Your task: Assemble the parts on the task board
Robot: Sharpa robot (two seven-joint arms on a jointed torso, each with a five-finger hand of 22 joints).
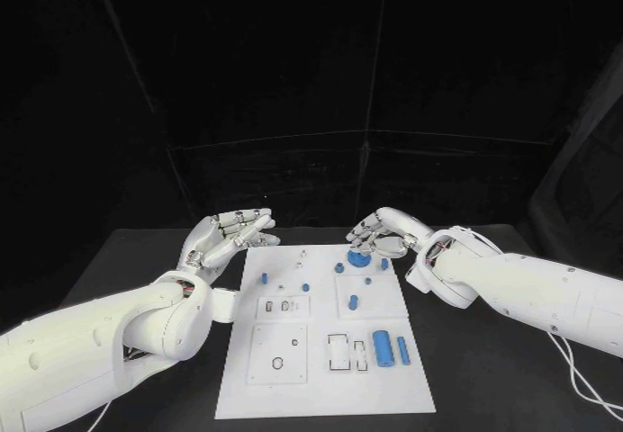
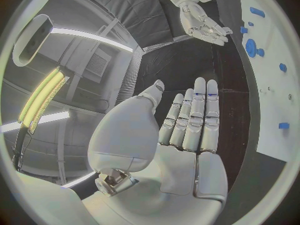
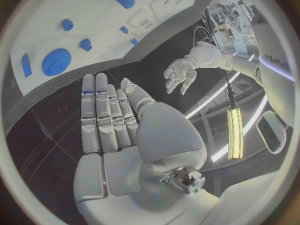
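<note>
The white task board (image 1: 325, 382) lies in the middle of the black table. On its far end a blue gear (image 1: 353, 259) lies among small blue parts (image 1: 384, 264). A large blue cylinder (image 1: 382, 346) and a thinner one (image 1: 402, 349) lie at its near right. My left hand (image 1: 234, 232) hovers above the board's far left corner, fingers partly open, holding nothing. My right hand (image 1: 383, 232) hangs just beyond the gear, also holding nothing. The left wrist view has my left hand (image 2: 187, 130) partly open, with the gear (image 2: 251, 47) and my right hand (image 2: 203, 25) beyond. The right wrist view has my right hand (image 3: 115, 125) partly open near the gear (image 3: 56, 61).
Square white inset plates with slots and holes (image 1: 279, 353) sit on the board. More small blue pegs (image 1: 264, 278) stand on its left half. Bare black table (image 1: 493, 396) lies on both sides of the board. A cable (image 1: 572, 369) hangs from my right arm.
</note>
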